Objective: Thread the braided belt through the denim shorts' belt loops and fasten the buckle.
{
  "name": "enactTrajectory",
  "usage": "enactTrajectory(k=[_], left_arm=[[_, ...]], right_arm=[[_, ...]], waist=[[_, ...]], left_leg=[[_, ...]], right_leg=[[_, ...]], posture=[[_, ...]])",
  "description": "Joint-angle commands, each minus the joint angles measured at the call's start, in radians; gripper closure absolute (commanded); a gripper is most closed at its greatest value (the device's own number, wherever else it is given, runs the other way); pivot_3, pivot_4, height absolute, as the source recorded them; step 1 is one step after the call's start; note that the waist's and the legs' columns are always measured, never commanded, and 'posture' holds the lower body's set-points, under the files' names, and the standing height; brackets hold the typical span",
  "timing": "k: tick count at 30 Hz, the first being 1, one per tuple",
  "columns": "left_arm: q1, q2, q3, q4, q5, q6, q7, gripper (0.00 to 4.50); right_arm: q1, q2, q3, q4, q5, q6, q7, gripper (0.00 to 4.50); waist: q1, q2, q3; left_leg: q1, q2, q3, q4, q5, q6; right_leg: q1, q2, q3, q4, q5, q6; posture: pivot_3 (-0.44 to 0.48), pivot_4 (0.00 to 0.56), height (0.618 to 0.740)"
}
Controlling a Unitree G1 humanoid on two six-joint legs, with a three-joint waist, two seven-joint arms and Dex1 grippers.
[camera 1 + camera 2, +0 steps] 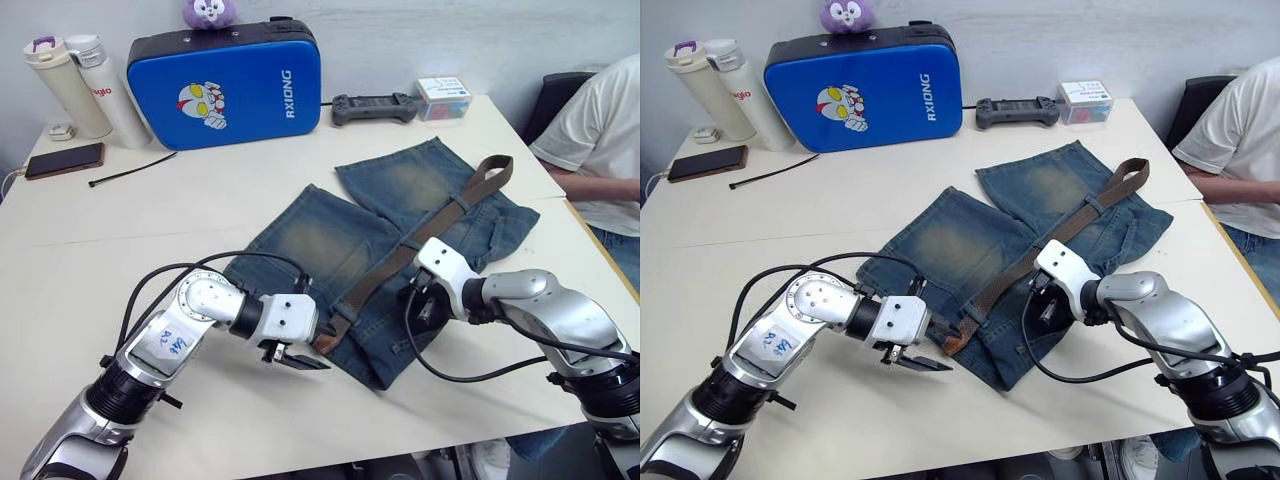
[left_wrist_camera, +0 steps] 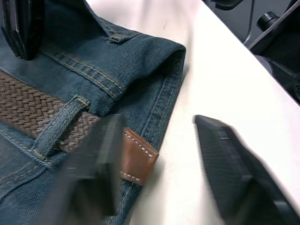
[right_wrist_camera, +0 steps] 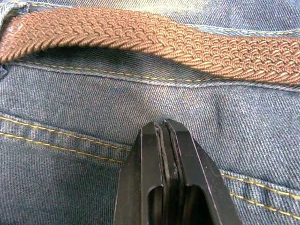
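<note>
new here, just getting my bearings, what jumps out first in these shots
The denim shorts lie spread mid-table with the braided belt running along the waistband. The left gripper hangs open around the belt's tan leather end at the near corner, while the right gripper presses shut against the denim just below the belt. Behind stands a bright blue hard case.

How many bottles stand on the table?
2: a cream bottle and a white bottle, side by side at the table's far left corner, beside the blue case.
</note>
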Motion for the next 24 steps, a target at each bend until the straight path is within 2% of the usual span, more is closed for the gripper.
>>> enactTrajectory(k=[1, 10, 21, 24], left_arm=[[0.001, 0.004, 0.015, -0.014, 0.000, -0.024, 0.006, 0.88], [0.016, -0.009, -0.034, 0.098, 0.129, -0.242, 0.047, 0.88], [0.028, -0.017, -0.029, 0.117, 0.127, -0.263, 0.033, 0.88], [0.025, -0.020, -0.023, 0.117, 0.116, -0.251, 0.025, 1.68]], right_arm=[[0.030, 0.000, 0.018, 0.006, -0.020, 0.038, -0.014, 4.50], [0.040, 0.006, 0.011, -0.019, -0.015, 0.057, -0.021, 4.50], [0.050, 0.012, -0.004, -0.030, -0.020, 0.067, -0.029, 4.50], [0.050, 0.015, -0.004, -0.029, -0.022, 0.067, -0.030, 4.50]], waist=[[0.001, 0.000, 0.000], [0.012, 0.000, 0.000], [0.019, -0.001, -0.001], [0.019, -0.001, -0.001]], left_leg=[[0.000, 0.000, 0.000, 0.000, 0.000, 0.000], [0.000, 0.000, 0.000, 0.000, 0.000, 0.000], [0.000, 0.000, 0.000, 0.000, 0.000, 0.000], [0.000, 0.000, 0.000, 0.000, 0.000, 0.000]], right_leg=[[0.000, 0.000, 0.000, 0.000, 0.000, 0.000], [0.000, 0.000, 0.000, -0.001, 0.000, 0.000], [0.000, 0.000, 0.000, -0.001, 0.000, 0.000], [0.000, 0.000, 0.000, -0.001, 0.000, 0.000]], posture=[[0.000, 0.150, 0.740], [0.000, 0.150, 0.740], [0.000, 0.150, 0.740], [0.000, 0.150, 0.740]])
